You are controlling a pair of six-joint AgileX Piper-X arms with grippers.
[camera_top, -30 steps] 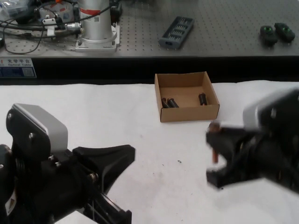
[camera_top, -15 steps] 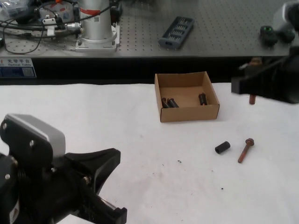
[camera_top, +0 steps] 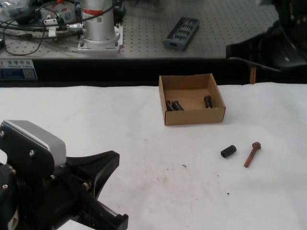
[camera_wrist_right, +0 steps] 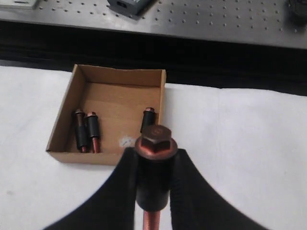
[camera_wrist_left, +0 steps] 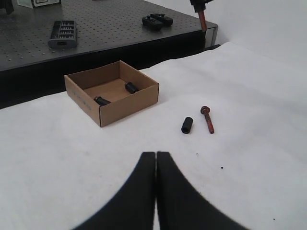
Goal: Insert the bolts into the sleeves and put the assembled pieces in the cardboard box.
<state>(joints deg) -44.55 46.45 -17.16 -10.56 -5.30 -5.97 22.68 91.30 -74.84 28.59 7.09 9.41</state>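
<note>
bolt (camera_wrist_right: 155,138) in sleeve (camera_wrist_right: 152,189) | right gripper (camera_wrist_right: 153,160) clamps sleeve | left gripper (camera_wrist_left: 156,157) closed

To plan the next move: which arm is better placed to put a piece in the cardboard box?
Right: the right gripper holds a sleeved bolt, raised near the box; the left gripper is shut and empty.

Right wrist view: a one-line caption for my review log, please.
Right pincer grips an assembled bolt-and-sleeve piece aloft; the cardboard box holds three finished pieces.
</note>
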